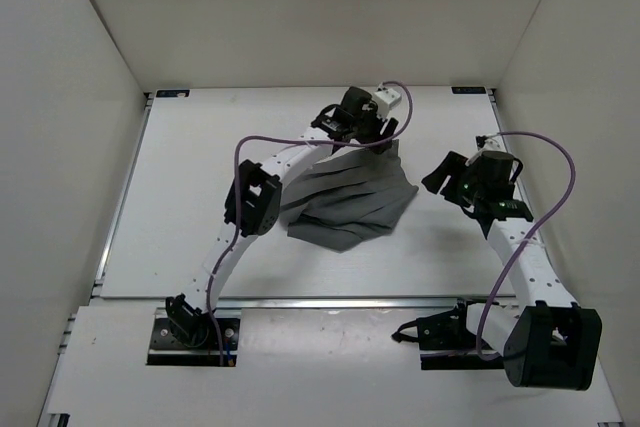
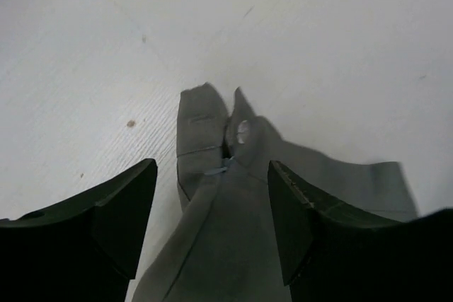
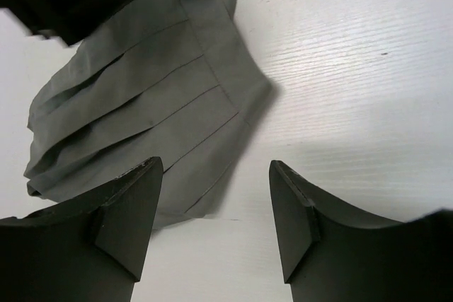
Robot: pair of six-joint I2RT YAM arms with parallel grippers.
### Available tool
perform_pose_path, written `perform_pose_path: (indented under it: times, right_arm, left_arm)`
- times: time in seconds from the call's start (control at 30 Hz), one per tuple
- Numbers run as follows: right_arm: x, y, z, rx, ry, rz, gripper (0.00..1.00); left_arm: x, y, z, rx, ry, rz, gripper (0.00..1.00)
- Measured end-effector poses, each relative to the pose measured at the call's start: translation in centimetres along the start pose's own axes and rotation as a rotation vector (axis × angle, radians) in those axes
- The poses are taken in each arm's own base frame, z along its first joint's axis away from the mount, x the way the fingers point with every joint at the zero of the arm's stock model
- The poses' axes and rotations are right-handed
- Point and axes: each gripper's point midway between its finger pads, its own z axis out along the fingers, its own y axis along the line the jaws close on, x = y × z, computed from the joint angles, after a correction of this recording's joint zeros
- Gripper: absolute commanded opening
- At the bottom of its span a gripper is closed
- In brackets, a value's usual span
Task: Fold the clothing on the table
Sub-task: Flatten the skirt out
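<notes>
Currently, top view: left gripper (image 1: pixel 347 119) sits at the 12 o'clock end of the clothing (image 1: pixel 350 197), its arm arched along the cloth's 9 o'clock side. Jaws apart. Left wrist view agrees: both fingers (image 2: pixel 117 210) are spread with nothing pinched. The waistband (image 2: pixel 202 139) end lies on the table (image 1: pixel 180 197) in the gap between them. Small pale button (image 2: pixel 243 131) on that waistband, short blue thread (image 2: pixel 219 169) at the button's 7 o'clock. One brown speck (image 2: pixel 131 124) on the white surface at the waistband's 9 o'clock.

Clothing: dark grey pleated skirt, roughly mid-table, slightly toward 1 o'clock. In the top view the waistband runs along its 1–3 o'clock edge and the pleats fan out toward 7–8 o'clock.

Right gripper (image 1: pixel 442 175) is at the clothing's 3 o'clock, near it but apart, pointing toward 9 o'clock. Jaws apart, holding nothing. In the right wrist view one finger is over cloth and the other over bare table, with the clothing's near edge in the gap. The tips don't touch the surface. The dark blurred shape at 11 o'clock in that view is the left gripper, at the waistband's far end. Purple cable (image 1: pixel 570 172) loops off the right arm toward 3 o'clock.
</notes>
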Motion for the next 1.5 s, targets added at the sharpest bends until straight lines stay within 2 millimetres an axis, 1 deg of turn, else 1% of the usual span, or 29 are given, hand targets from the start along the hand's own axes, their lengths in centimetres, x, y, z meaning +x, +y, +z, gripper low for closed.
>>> perform_pose_path:
  times: [0.03, 0.1, 0.17, 0.23, 0.27, 0.3, 0.33, 0.37, 0.4, 0.57, 0.67, 0.7, 0.77, 0.8, 0.87, 0.97, 1.0, 1.03, 1.07, 1.1, 1.13, 1.17, 1.2, 1.27, 1.3, 1.33, 1.4, 1.43, 1.5]
  right_arm:
    - [0.0, 0.1, 0.0, -0.004, 0.001, 0.001, 0.59]
    - [0.0, 0.2, 0.1, -0.010, 0.001, 0.002, 0.59]
    - [0.0, 0.4, 0.1, -0.013, 0.000, 0.000, 0.59]
    - [0.1, 0.3, 0.1, -0.014, -0.001, 0.002, 0.58]
    - [0.2, 0.3, 0.2, -0.014, 0.001, 0.004, 0.59]
    - [0.2, 0.2, 0.2, -0.014, 0.000, 0.005, 0.59]
    - [0.3, 0.2, 0.2, -0.015, 0.000, 0.007, 0.59]
    - [0.3, 0.1, 0.3, -0.015, 0.000, 0.010, 0.59]
    - [0.3, 0.1, 0.3, -0.015, -0.001, 0.011, 0.59]
    - [0.2, 0.2, 0.3, -0.027, -0.006, 0.015, 0.61]
    - [0.5, 0.3, 0.6, -0.039, -0.002, 0.015, 0.64]
    - [0.7, 0.3, 0.7, -0.042, 0.006, 0.016, 0.64]
    - [1.1, 0.2, 1.2, -0.048, 0.023, 0.019, 0.64]
    - [1.3, 0.1, 1.5, -0.054, 0.038, 0.022, 0.65]
    - [2.0, 0.0, 2.2, -0.067, 0.087, 0.030, 0.66]
    - [2.1, 0.5, 2.8, -0.093, 0.128, 0.028, 0.67]
    - [1.8, 0.9, 2.7, -0.109, 0.128, 0.025, 0.68]
    - [1.7, 1.3, 2.7, -0.130, 0.126, 0.020, 0.67]
    - [1.6, 1.8, 2.5, -0.150, 0.123, 0.013, 0.67]
    - [1.6, 2.2, 2.5, -0.168, 0.126, 0.005, 0.68]
    - [1.7, 2.7, 2.4, -0.184, 0.130, -0.006, 0.68]
    - [2.0, 3.4, 2.3, -0.206, 0.139, -0.022, 0.68]
    - [2.3, 4.0, 2.3, -0.226, 0.150, -0.033, 0.69]
    - [2.9, 5.5, 2.2, -0.281, 0.173, -0.059, 0.70]
    - [3.3, 6.1, 2.1, -0.309, 0.189, -0.065, 0.75]
    - [3.7, 6.5, 2.1, -0.328, 0.204, -0.066, 0.75]
    - [4.3, 7.1, 2.3, -0.355, 0.229, -0.067, 0.75]
    - [4.6, 7.3, 2.5, -0.358, 0.241, -0.069, 0.74]
    - [5.2, 7.9, 3.1, -0.364, 0.273, -0.077, 0.70]
  left_arm:
    - [1.5, 0.4, 1.0, -0.012, 0.030, 0.009, 0.78]
    - [3.8, 0.9, 2.2, -0.027, 0.076, 0.015, 0.79]
    - [5.9, 1.4, 3.0, -0.035, 0.116, 0.018, 0.78]
    - [7.1, 1.5, 3.5, -0.033, 0.139, 0.012, 0.78]
    - [7.3, 1.4, 3.6, -0.031, 0.144, 0.011, 0.76]
    - [7.5, 1.4, 3.7, -0.029, 0.148, 0.011, 0.71]
    - [7.3, 1.2, 3.7, -0.025, 0.143, 0.011, 0.44]
    - [7.0, 1.1, 3.8, -0.021, 0.136, 0.008, 0.07]
    - [6.7, 1.0, 3.8, -0.017, 0.128, 0.011, 0.00]
    - [4.8, 0.3, 3.6, -0.006, 0.095, 0.033, 0.00]
    - [3.2, -0.3, 1.9, 0.014, 0.093, -0.002, 0.00]
    - [2.4, -0.8, 0.9, 0.036, 0.093, -0.028, 0.00]
    - [0.0, -1.8, -2.4, 0.093, 0.074, -0.087, 0.00]
    - [-1.1, -2.4, -5.1, 0.127, 0.065, -0.119, 0.00]
    - [-3.6, -3.5, -11.6, 0.174, 0.035, -0.153, 0.00]
    - [-7.3, -4.6, -21.6, 0.175, -0.055, -0.125, 0.00]
    - [-8.4, -5.3, -24.5, 0.179, -0.090, -0.106, 0.00]
    - [-9.0, -6.2, -27.2, 0.185, -0.124, -0.085, 0.00]
    - [-9.0, -7.2, -29.3, 0.198, -0.147, -0.072, 0.00]
    - [-8.2, -8.1, -30.8, 0.210, -0.156, -0.066, 0.00]
    - [-6.7, -8.9, -32.1, 0.222, -0.152, -0.068, 0.00]
    - [-4.4, -9.7, -32.8, 0.235, -0.125, -0.080, 0.00]
    - [-1.9, -10.2, -32.8, 0.249, -0.084, -0.102, 0.00]
    - [4.4, -10.4, -32.1, 0.249, 0.048, -0.179, 0.00]
    - [8.0, -10.3, -31.6, 0.238, 0.136, -0.226, 0.00]
    - [11.1, -10.3, -31.5, 0.223, 0.220, -0.270, 0.00]
    - [15.9, -10.5, -32.1, 0.196, 0.349, -0.330, 0.00]
    - [17.3, -10.6, -32.7, 0.187, 0.386, -0.349, 0.00]
    - [18.5, -10.9, -34.1, 0.173, 0.398, -0.356, 0.00]
